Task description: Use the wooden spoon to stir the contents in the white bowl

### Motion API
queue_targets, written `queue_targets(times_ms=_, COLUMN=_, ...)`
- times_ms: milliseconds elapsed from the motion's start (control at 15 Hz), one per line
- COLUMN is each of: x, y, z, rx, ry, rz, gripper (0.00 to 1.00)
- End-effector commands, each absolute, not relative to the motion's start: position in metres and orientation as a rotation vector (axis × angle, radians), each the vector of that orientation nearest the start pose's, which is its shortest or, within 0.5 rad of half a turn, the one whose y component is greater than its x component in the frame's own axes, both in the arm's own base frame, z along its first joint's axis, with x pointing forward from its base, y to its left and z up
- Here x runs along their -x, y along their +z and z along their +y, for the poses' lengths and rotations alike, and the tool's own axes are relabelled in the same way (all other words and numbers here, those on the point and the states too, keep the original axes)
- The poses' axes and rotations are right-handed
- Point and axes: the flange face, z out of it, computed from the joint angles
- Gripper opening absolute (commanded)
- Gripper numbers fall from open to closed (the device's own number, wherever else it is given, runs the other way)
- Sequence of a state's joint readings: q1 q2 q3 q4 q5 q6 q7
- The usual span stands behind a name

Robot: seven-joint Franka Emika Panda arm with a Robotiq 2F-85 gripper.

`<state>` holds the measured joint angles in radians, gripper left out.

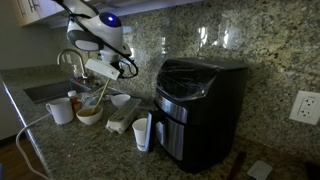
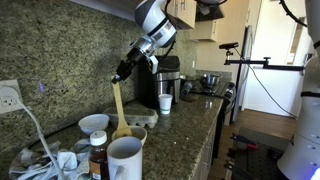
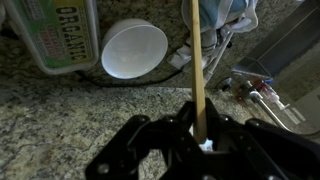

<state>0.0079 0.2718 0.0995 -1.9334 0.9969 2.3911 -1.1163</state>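
Tightly, gripper (image 3: 200,138) pinches slim wooden spoon (image 3: 196,60).

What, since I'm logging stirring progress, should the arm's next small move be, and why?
The gripper is shut on the top of the wooden spoon, which hangs nearly upright with its head down in the white bowl. So the next move is probably a small circular sweep of the head inside the bowl. The mug stands close beside it, so keep the circle tight.
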Motion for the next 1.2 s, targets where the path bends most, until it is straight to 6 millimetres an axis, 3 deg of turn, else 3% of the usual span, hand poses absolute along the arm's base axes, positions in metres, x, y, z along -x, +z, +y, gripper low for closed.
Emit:
queue_targets(times_ms=0, x=-0.625, y=0.371, z=0.066, rx=2.392, ry=-0.652, rz=-0.631, gripper=0.05)
queue_targets(times_ms=667, x=-0.628, y=0.374, z=0.054, rx=2.582, ry=-0.602, rz=-0.644, gripper=0.05)
queue_targets(times_ms=1133, x=-0.637, y=0.387, z=0.078, rx=2.575, ry=-0.796, rz=-0.691, gripper=0.05)
